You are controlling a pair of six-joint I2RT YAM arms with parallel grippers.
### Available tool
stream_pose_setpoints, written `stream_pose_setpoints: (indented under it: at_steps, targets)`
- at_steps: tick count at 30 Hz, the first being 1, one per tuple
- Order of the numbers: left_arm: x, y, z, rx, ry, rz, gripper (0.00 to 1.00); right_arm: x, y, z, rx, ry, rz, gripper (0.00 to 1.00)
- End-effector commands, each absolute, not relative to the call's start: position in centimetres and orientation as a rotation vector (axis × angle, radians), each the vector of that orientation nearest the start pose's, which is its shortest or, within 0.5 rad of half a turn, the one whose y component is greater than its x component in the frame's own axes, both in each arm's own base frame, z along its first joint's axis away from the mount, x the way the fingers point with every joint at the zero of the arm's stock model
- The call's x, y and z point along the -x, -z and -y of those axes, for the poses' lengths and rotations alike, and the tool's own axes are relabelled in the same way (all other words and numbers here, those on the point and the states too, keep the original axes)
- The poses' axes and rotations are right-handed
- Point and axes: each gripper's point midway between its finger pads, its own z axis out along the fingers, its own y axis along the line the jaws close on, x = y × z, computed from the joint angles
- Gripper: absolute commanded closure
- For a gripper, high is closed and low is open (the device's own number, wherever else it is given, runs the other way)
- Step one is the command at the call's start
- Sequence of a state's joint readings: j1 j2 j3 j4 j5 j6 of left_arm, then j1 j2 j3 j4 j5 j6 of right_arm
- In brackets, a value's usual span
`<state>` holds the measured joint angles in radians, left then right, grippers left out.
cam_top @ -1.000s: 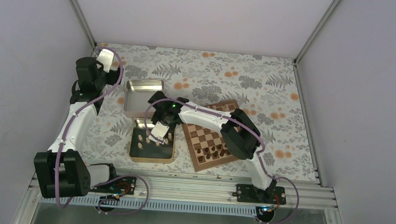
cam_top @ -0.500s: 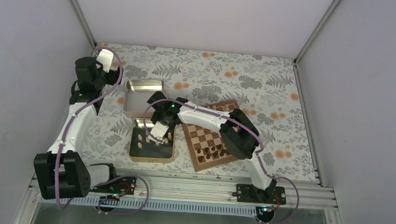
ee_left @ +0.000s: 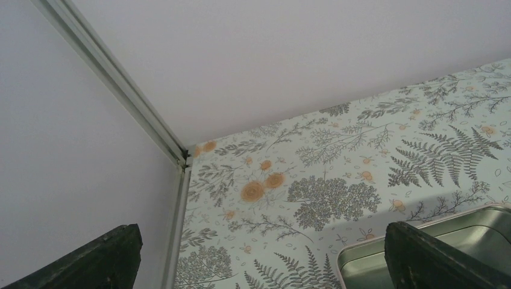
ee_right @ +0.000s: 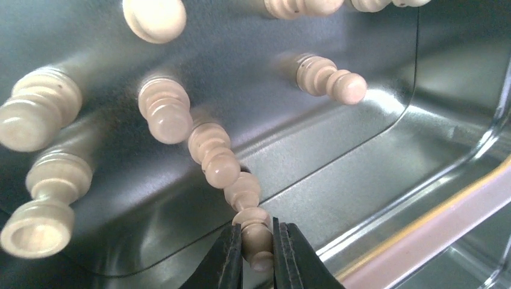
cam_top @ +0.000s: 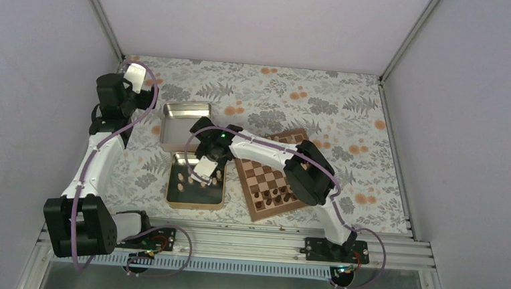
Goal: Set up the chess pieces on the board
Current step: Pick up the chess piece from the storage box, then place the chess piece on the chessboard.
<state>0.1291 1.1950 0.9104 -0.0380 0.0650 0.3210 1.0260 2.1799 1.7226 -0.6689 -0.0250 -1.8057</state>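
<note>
Right wrist view: your right hand (ee_right: pixel 258 266) is pinched narrow on a pale chess piece (ee_right: pixel 252 226) in the tin (ee_right: pixel 373 174). Lift straight up, since a neighbour (ee_right: pixel 212 153) seems to touch it. Then carry it toward 3 o'clock to the board (cam_top: pixel 262 178).

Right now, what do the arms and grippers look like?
The left arm and right arm have white link shells, black joint housings and a purple cable alongside each. A green light glows on the right wrist. The left gripper and right gripper have dark matte fingers.
</note>
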Motion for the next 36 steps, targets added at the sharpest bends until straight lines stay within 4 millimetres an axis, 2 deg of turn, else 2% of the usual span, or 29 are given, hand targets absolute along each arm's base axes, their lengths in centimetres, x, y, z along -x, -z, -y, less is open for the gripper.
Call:
stream_pose_setpoints:
  at_steps: [1,5,9,12,19,22,28,32,36]
  targets:
    - [-40.3,-28.0,-4.0,-0.214,-0.224,-1.853,0.00,-26.9,-10.0,-45.5,2.600,0.182,-0.463,0.96]
    - [-40.2,-28.3,-4.1,-0.210,-0.228,-1.846,0.00,-26.7,-13.5,-45.5,2.542,0.116,-0.547,0.96]
    - [-40.0,-28.7,-4.1,-0.208,-0.226,-1.841,0.00,-27.2,-16.9,-44.3,2.489,0.065,-0.667,0.96]
    - [-40.0,-28.7,-4.0,-0.210,-0.221,-1.841,0.00,-28.3,-18.4,-42.4,2.465,0.053,-0.782,0.96]
    - [-40.1,-28.7,-3.8,-0.216,-0.208,-1.843,0.00,-32.5,-21.2,-35.2,2.363,0.038,-1.085,0.96]
    - [-40.2,-28.4,-3.7,-0.224,-0.200,-1.849,0.00,-34.3,-21.5,-31.4,2.323,0.045,-1.236,0.96]
    - [-40.3,-28.1,-3.5,-0.235,-0.184,-1.856,0.00,-38.0,-20.5,-23.5,2.241,0.077,-1.539,0.96]
    - [-40.3,-28.0,-3.4,-0.238,-0.179,-1.858,0.00,-39.8,-18.8,-18.4,2.186,0.113,-1.712,0.96]
    - [-40.5,-27.8,-3.3,-0.242,-0.173,-1.868,0.00,-40.6,-16.4,-14.0,2.135,0.124,-1.876,0.95]
